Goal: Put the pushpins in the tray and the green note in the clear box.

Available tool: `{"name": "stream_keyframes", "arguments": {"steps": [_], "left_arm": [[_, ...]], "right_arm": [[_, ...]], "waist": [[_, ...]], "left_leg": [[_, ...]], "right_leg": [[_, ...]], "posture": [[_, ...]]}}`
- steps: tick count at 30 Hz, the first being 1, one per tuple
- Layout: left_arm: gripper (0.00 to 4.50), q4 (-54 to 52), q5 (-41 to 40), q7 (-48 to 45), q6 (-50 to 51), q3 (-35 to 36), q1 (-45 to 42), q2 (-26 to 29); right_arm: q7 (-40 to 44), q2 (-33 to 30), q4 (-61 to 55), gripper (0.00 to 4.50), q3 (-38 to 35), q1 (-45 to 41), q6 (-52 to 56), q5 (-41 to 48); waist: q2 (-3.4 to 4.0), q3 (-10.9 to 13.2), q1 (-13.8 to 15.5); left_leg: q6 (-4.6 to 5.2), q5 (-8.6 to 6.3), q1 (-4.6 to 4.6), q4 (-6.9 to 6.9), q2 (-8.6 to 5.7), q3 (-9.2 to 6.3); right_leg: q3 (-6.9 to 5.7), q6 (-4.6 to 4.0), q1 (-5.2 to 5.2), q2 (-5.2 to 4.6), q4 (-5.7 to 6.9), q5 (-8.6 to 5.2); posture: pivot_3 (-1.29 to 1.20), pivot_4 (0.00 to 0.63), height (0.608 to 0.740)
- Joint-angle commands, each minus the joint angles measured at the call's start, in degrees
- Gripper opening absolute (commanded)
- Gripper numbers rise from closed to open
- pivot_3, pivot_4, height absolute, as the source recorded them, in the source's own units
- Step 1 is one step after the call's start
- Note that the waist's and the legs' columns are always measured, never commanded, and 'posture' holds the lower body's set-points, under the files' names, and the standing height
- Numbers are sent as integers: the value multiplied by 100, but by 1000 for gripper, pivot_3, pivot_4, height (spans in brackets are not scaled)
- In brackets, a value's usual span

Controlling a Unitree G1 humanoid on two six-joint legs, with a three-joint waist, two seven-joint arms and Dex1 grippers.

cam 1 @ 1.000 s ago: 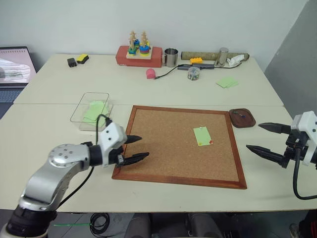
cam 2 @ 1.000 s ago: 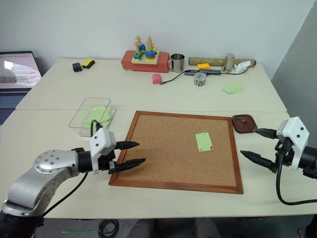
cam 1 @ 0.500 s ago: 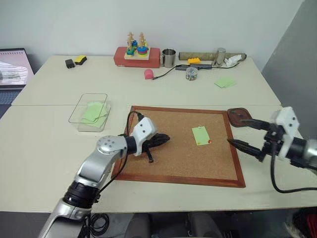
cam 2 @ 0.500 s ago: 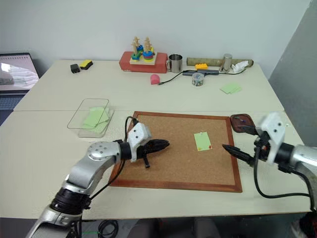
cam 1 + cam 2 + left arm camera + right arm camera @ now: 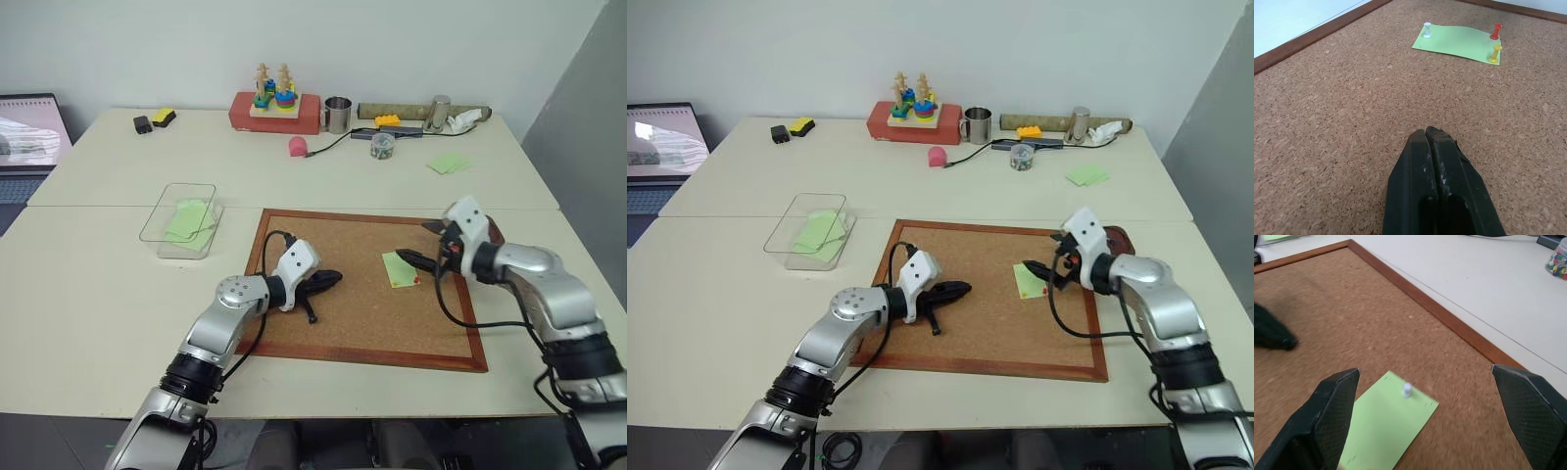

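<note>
The light is bright, even and diffuse, seemingly from overhead, and the pale table [image 5: 118, 294] shows no harsh glare. Shadows are soft: a faint dark patch lies on the corkboard [image 5: 343, 323] under the left gripper [image 5: 331, 279], and each pushpin [image 5: 1495, 31] in the left wrist view casts a small blurred shadow. That view is sharp on the cork grain. The right wrist view is softer, with slight motion blur on the green note [image 5: 1383, 431] and the cork.
</note>
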Motion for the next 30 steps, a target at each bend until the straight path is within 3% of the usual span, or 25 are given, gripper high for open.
{"name": "stream_keyframes", "arguments": {"steps": [1, 9, 10, 11, 15, 22, 30], "left_arm": [[34, 82, 219, 68, -85, -46, 145, 42], [34, -68, 364, 160, -118, -106, 302, 66], [0, -71, 372, 167, -118, -107, 305, 62], [0, -75, 375, 175, -113, -100, 307, 53], [0, -98, 396, 172, -99, -81, 311, 38], [0, -73, 414, 185, -95, -96, 281, 22], [0, -50, 428, 227, -77, -94, 257, 16]], "right_arm": [[163, 117, 617, 4500, 216, -283, -578, -425], [275, 359, 1258, 4500, 234, -411, -1055, -682], [281, 372, 1291, 4156, 229, -410, -1088, -698], [285, 387, 1322, 4144, 216, -411, -1110, -699], [321, 436, 1376, 3322, 186, -410, -1160, -717], [402, 488, 1417, 1590, 150, -406, -1159, -760], [501, 479, 1308, 119, 98, -376, -1013, -676]], "waist": [[0, 0, -4], [2, -1, -17], [2, -1, -17], [3, -2, -17], [3, -2, -17], [3, -2, -17], [4, -2, -17]], "left_leg": [[0, 0, 1, 0, 0, 0], [0, 0, 4, -1, 1, -1], [0, 0, 4, -1, 1, -1], [0, 0, 4, -1, 1, -1], [0, 0, 5, -1, 2, -1], [0, 0, 6, -1, 2, -1], [0, 0, 6, -1, 2, -2]], "right_leg": [[1, 0, 0, 0, 0, 0], [0, -2, 1, 0, 3, 1], [0, -2, 1, 0, 3, 1], [0, -2, 1, 1, 3, 1], [0, -3, 1, 1, 3, 1], [0, -3, 3, 2, 3, 2], [0, -3, 4, 2, 3, 2]], "posture": [[0, 150, 740], [0, 150, 740], [0, 150, 740], [0, 150, 740], [0, 150, 740], [0, 150, 740], [0, 150, 740]]}}
